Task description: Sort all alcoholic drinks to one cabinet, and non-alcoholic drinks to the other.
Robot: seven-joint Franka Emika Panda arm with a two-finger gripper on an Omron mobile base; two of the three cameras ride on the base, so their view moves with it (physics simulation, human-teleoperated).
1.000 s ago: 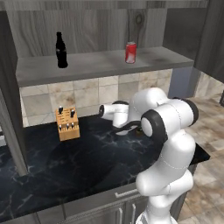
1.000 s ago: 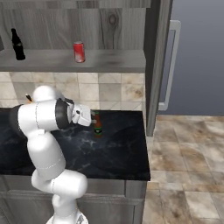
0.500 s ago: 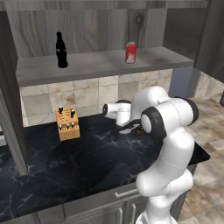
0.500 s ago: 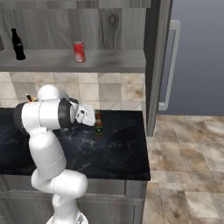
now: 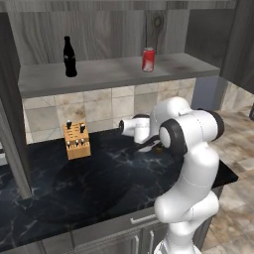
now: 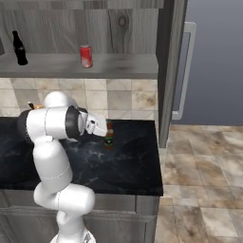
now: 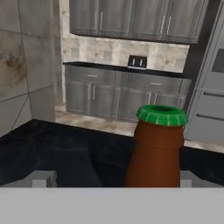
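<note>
A brown bottle (image 7: 158, 148) with a green top, one of the alcoholic drinks, stands on the black counter (image 6: 128, 161). In the right base view the bottle (image 6: 109, 136) shows a green label. My gripper (image 7: 113, 178) is open, level with the bottle, which sits between the fingertips (image 7: 41, 178) and closer to the right one. From the right base view, the gripper (image 6: 105, 130) is right up against the bottle. The non-alcoholic drinks, a black cola bottle (image 5: 69, 56) and a red can (image 5: 148, 59), stand apart on the open cabinet shelf (image 5: 109, 74) above.
A wooden knife block (image 5: 77, 140) stands at the back left of the counter. A tall grey fridge (image 6: 213, 71) rises past the counter's right end. Dark cabinet panels (image 5: 243, 39) hang at both sides of the shelf. The counter's front edge (image 6: 95, 192) runs below the arm.
The hand has crept a little further toward the bottle on the counter. The jaws have stayed open, and the can and cola bottle have not moved, but the brown bottle has shifted slightly to the right.
</note>
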